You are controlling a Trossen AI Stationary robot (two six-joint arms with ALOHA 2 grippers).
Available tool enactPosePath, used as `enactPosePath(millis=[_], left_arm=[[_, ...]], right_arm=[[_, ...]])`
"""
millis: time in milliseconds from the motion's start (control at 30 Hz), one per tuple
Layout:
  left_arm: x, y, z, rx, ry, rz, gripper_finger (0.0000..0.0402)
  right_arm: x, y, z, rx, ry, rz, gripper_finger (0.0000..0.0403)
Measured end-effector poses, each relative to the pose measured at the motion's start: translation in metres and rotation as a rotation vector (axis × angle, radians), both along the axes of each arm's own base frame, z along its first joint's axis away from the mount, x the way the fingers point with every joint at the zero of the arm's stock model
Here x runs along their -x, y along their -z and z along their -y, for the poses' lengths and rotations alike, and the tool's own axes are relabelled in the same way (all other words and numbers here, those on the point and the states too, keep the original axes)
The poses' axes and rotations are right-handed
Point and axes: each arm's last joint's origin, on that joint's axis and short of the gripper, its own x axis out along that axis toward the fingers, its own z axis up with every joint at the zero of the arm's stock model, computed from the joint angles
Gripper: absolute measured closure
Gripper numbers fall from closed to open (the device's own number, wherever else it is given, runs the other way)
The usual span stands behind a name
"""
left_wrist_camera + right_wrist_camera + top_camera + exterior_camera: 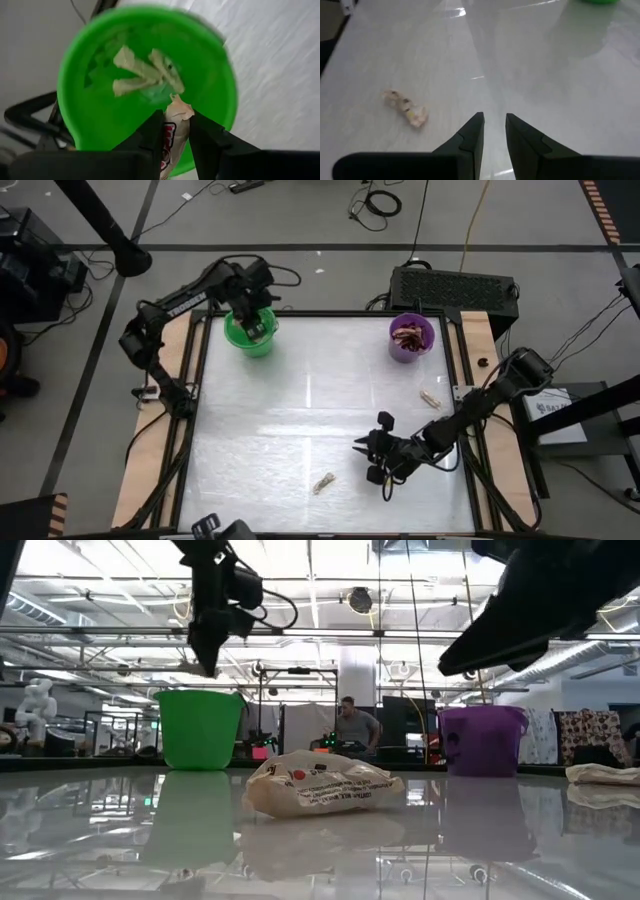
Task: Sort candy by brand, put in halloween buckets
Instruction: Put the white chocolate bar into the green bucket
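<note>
Two pale candies point(322, 482) lie on the desk point(300, 420) — the left hand point(176, 131), clamped on one more, hangs above the green bucket point(90, 60) for dropping; the right hand point(494, 131), slightly apart, is near one.

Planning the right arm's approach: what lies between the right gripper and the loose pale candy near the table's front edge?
Nothing: in the high view, bare table separates the right gripper from the pale candy; the right wrist view agrees.

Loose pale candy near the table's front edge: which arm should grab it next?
Right. The right gripper is empty, open and low beside that pale candy; the left gripper is over the green bucket holding a piece.
</note>
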Motion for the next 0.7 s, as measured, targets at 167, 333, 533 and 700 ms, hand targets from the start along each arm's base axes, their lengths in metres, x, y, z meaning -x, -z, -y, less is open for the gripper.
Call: enactPosePath(millis=[167,333,533,700], left_arm=[[0.002,0.013,0.001,0.012,-0.003,-0.034,0.0319],[-0.005,0.023,0.001,-0.015,0.013,-0.006,0.0319],[-0.011,0.024,0.001,-0.079,-0.032,0.009,0.0302],[-0.013,0.023,0.002,-0.131,-0.056,-0.025,0.0237]], right_arm=[[-0.004,-0.001,0.007,0.039,0.026,0.011,0.033],[-0.008,-0.001,0.013,0.051,0.04,0.007,0.033],[-0.01,-0.001,0.016,0.07,0.032,0.0,0.033],[-0.01,-0.001,0.016,0.089,0.02,-0.005,0.033]])
